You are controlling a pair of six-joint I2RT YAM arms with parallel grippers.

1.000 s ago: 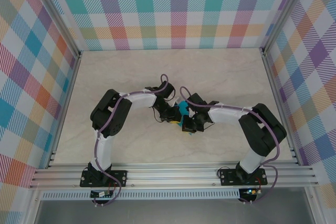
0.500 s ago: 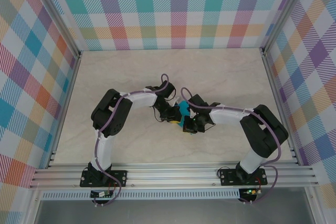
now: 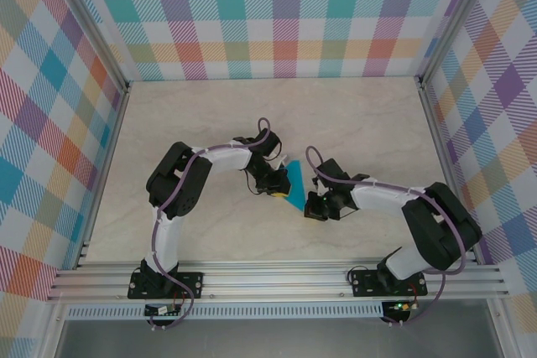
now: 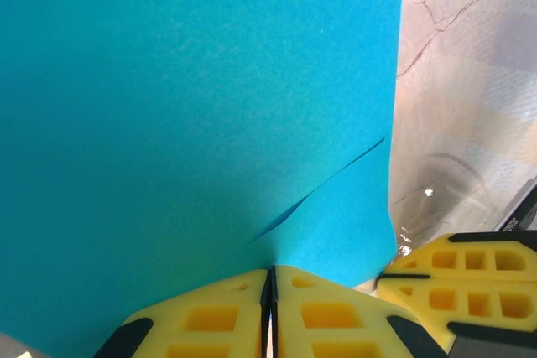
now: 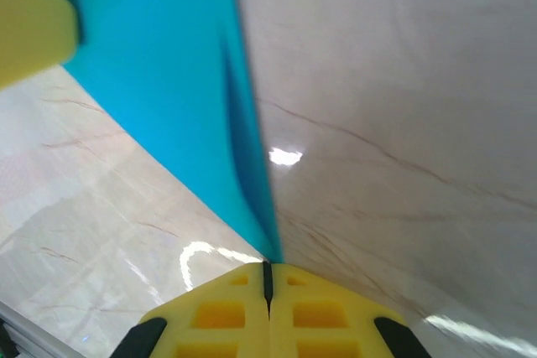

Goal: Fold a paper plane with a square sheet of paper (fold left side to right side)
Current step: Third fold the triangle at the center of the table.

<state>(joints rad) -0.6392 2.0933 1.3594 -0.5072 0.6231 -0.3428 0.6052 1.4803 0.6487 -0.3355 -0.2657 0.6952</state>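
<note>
The sheet of paper [image 3: 294, 186] is judged to be very light, thin and limp: it is bent by the slightest push, is easily torn or crumpled, and is likely to slide on the smooth marbled table [image 3: 210, 123] unless it is pinned. It is best taken by an edge or a corner, close to a crease where the layers are doubled and stiffer, and only a light pinch is needed

From above, the paper is seen near the middle of the table, between the two wrists, as a narrow turquoise shape with a pointed near end. It appears to be raised on edge rather than laid flat, though this cannot be told for certain. The left gripper [image 3: 275, 191] is set against its left side with the jaws pressed together on the paper. In the left wrist view the sheet is seen rising straight out of the seam between the yellow pads [image 4: 210, 324], with a small wrinkle running from the pinch. The right gripper [image 3: 314, 208] is placed just to the right of the pointed near end, jaws fully closed. In the right wrist view that tapering end is met by the seam of the closed pads, but whether it is actually pinched there cannot be told
</note>
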